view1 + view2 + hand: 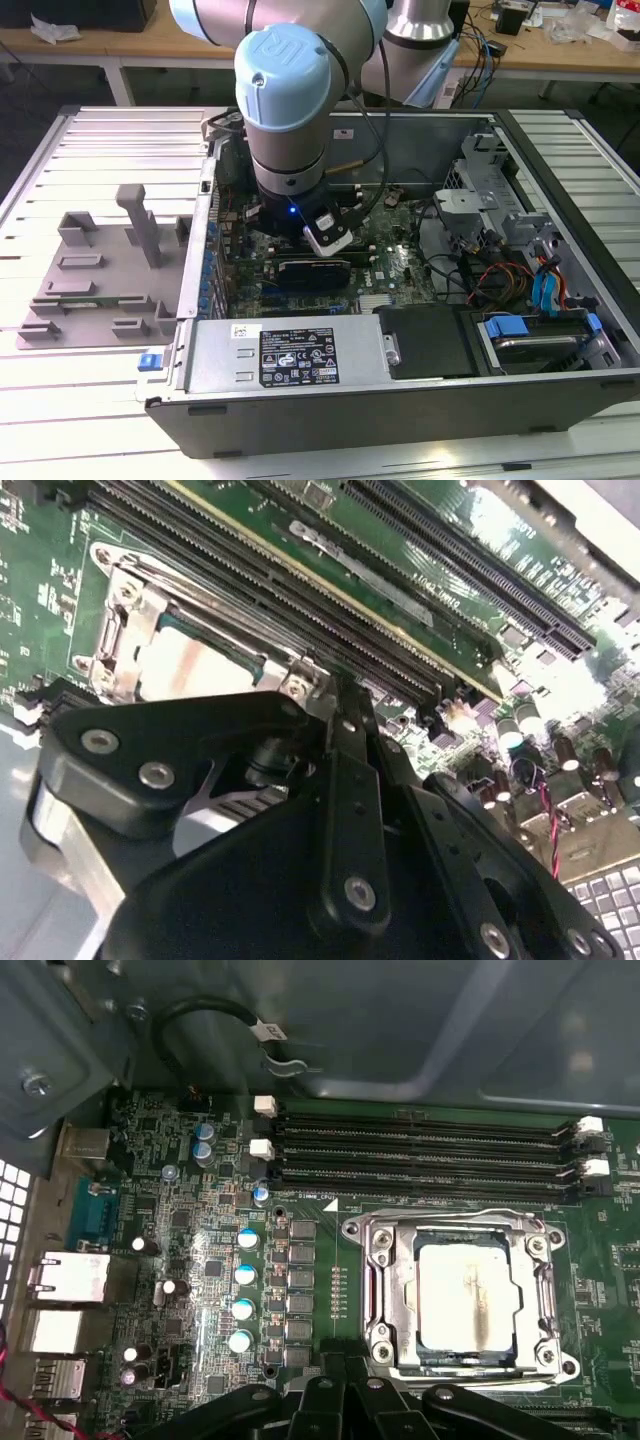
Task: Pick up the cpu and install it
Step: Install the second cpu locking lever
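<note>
Inside the socket frame point(460, 1300), cpu point(468, 1298)

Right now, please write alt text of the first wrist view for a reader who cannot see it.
A small flat square silvery-grey cpu lies inside the metal socket frame on a green motherboard. Long black memory slots run beside the frame, and the black tool is near the frame's edge.

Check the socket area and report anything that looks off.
The cpu sits in the socket frame, its edges square with the opening. Its metal top carries brownish, smeared stains. The memory slots beside it look orderly, and nothing is spilled on the board.
</note>
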Tool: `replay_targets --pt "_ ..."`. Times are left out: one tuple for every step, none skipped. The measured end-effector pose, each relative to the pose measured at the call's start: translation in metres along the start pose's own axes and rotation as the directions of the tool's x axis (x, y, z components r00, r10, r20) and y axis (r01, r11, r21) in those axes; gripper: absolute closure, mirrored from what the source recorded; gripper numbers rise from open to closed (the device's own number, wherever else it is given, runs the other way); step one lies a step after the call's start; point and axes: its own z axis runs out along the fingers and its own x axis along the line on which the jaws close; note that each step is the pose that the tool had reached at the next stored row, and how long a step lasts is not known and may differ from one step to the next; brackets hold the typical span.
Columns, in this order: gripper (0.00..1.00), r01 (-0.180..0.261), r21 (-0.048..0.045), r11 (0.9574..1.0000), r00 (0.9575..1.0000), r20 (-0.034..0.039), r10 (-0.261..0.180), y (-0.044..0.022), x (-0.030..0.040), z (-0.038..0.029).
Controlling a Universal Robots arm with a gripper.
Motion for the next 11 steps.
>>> replay_targets --pt "0.89 0.000 -0.0001 1.0000 1.0000 0.0002 0.000 0.0001 0.0000 0.0000" --pt "0.89 0.000 -0.0010 1.0000 1.0000 0.0010 0.000 0.0008 -0.0003 -0.0024" --pt "0.89 0.000 0.0002 1.0000 1.0000 0.0001 0.000 0.0020 -0.0005 -0.0074" --pt "0.89 0.000 0.0016 1.0000 1.0000 0.0003 0.000 0.0037 -0.0010 -0.0139" --pt "0.89 0.000 0.0081 1.0000 1.0000 -0.0001 0.000 0.0049 -0.0015 -0.0188" --pt "0.89 0.000 0.0173 0.9999 1.0000 -0.0003 0.000 0.0063 -0.0019 -0.0239" --pt "0.89 0.000 0.0272 0.9996 1.0000 -0.0006 0.000 0.0078 -0.0024 -0.0281" --pt "0.89 0.000 0.0348 0.9994 1.0000 -0.0009 0.000 0.0086 -0.0026 -0.0297" --pt "0.89 -0.002 0.0599 0.9982 1.0000 -0.0014 0.002 0.0100 -0.0038 -0.0306" --pt "0.89 -0.006 0.0686 0.9976 1.0000 -0.0006 0.006 0.0105 -0.0082 -0.0302" --pt "0.89 -0.008 0.0694 0.9976 1.0000 -0.0002 0.008 0.0104 -0.0151 -0.0298"
